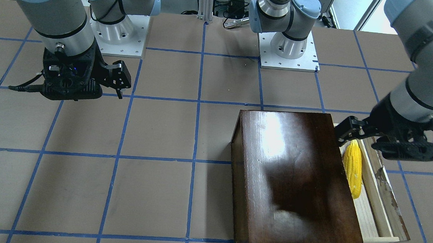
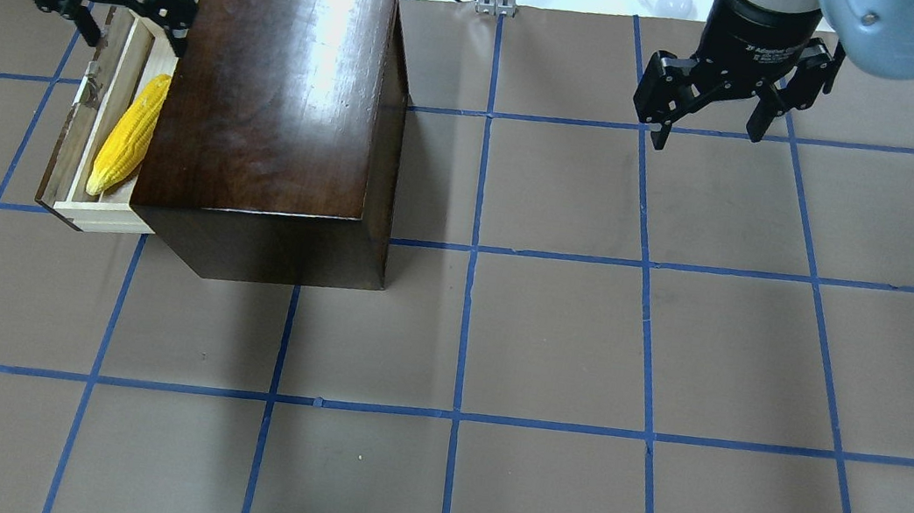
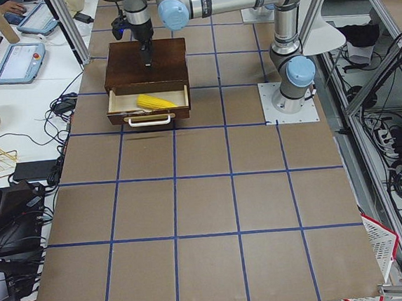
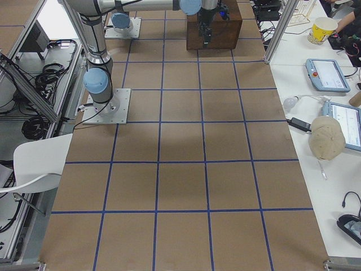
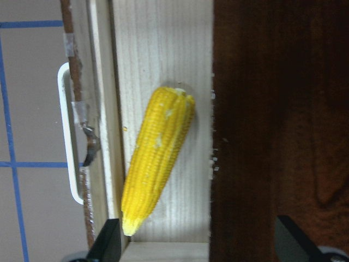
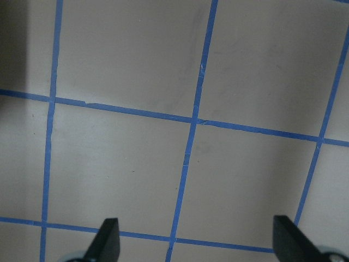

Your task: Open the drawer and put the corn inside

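Working from the overhead view, I am seeing the drawer (image 2: 77, 127) standing pulled out of the 9 o'clock face of the cabinet (image 2: 274, 100). Its chipped dark front panel is running along the outer edge, and its white handle (image 5: 64, 136) is sticking out beyond that. The corn (image 2: 129, 134) is lying flat on the pine floor inside the drawer, slanted. Its tapered tip is pointing to about 7 o'clock, just beside the inner front wall, and its blunt end is pointing to 1 o'clock, close to the cabinet's top edge. A strip of pale floor is showing between the cob and that edge, with a longer stretch running past the blunt end toward 12 o'clock.

The left gripper (image 2: 133, 42) is hanging above the drawer's 12 o'clock end, its jaws spread wide with nothing between them. In its wrist view one fingertip is sitting over the drawer's front wall and the other over the cabinet top. The right gripper (image 2: 709, 135) is hovering over the table (image 2: 552, 340) at 3 o'clock from the cabinet, well apart from it, jaws likewise wide and gripping nothing. About one and a half taped squares are lying between it and the cabinet's 3 o'clock edge.
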Robot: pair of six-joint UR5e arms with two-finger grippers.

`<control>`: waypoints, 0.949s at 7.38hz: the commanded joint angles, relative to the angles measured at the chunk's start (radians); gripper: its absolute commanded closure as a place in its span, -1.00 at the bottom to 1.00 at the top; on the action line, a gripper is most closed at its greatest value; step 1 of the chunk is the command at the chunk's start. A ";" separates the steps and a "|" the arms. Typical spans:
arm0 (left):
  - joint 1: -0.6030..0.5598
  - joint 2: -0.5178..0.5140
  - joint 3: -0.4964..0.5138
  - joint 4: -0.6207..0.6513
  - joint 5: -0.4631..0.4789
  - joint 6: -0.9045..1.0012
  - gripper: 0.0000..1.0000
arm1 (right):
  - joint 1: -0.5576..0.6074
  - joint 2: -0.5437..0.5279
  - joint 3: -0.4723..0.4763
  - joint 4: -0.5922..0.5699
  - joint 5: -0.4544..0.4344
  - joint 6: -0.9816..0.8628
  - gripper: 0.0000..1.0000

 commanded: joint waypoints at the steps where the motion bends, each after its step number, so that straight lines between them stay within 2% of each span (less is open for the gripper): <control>1: -0.068 0.111 -0.035 -0.086 -0.014 -0.030 -1.00 | 0.000 0.000 0.000 0.000 0.000 -0.001 -1.00; 2: -0.068 0.161 -0.073 -0.085 -0.037 -0.030 -1.00 | 0.000 0.000 0.000 0.000 0.000 -0.001 -1.00; 4: -0.068 0.196 -0.156 -0.058 -0.037 -0.063 -1.00 | 0.000 0.000 0.000 0.000 0.000 0.001 -1.00; 7: -0.092 0.200 -0.173 -0.021 -0.031 -0.069 -1.00 | 0.000 0.000 0.000 0.000 0.000 -0.001 -1.00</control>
